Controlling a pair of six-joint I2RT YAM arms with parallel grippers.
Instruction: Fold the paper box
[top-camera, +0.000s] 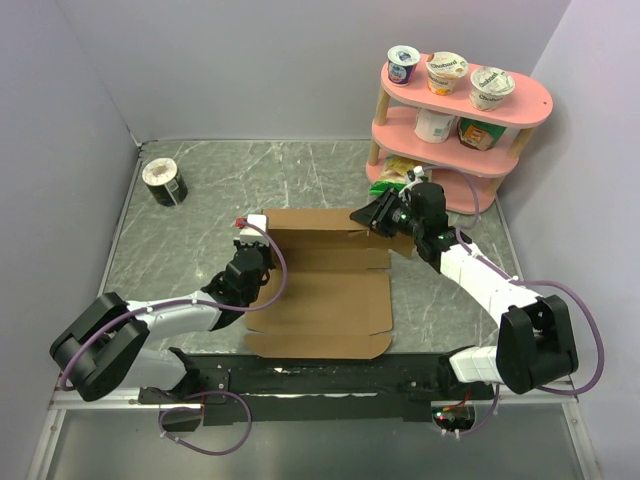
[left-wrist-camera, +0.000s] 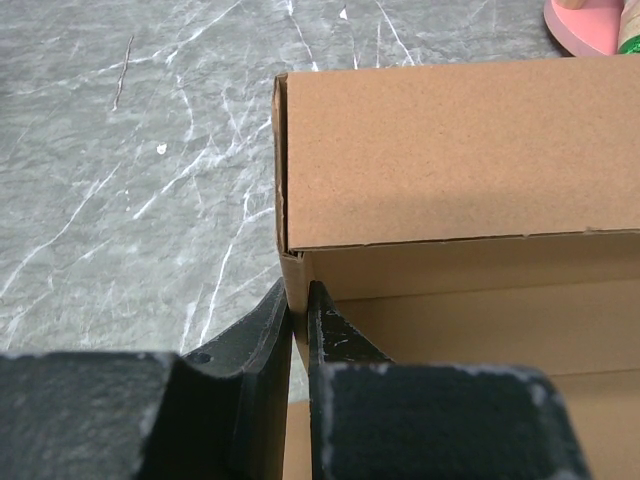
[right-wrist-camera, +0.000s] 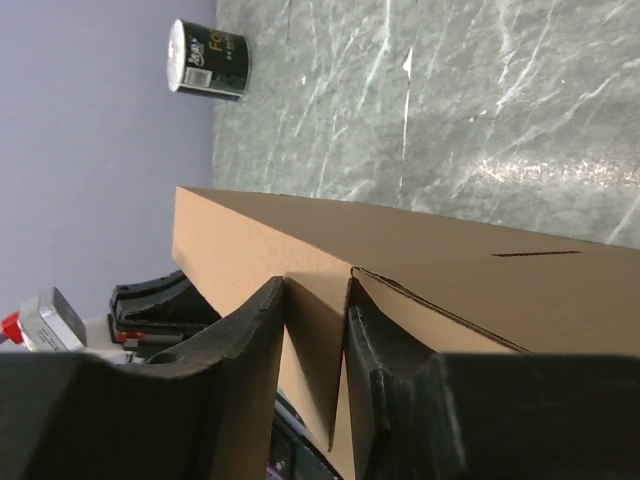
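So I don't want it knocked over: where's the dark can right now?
Top view: the dark can sits in the far-left corner of the table, well clear of the paper box.

This looks like a robot test room, not a home. A left arm (top-camera: 150, 325) and a right arm (top-camera: 485, 280) are bolted to a black rail (top-camera: 300, 378) at the near edge of a grey marble-look table (top-camera: 300, 170), and both reach to a plain brown paper box (top-camera: 320, 295). Purple cables (top-camera: 592, 330) loop off the arms. Bare pale purple walls (top-camera: 250, 60) close the table in. A little pink shelf (top-camera: 455, 125) holds yogurt cups (top-camera: 447, 70), like pretend shop things. A dark can (top-camera: 163, 182) sits near the left wall.
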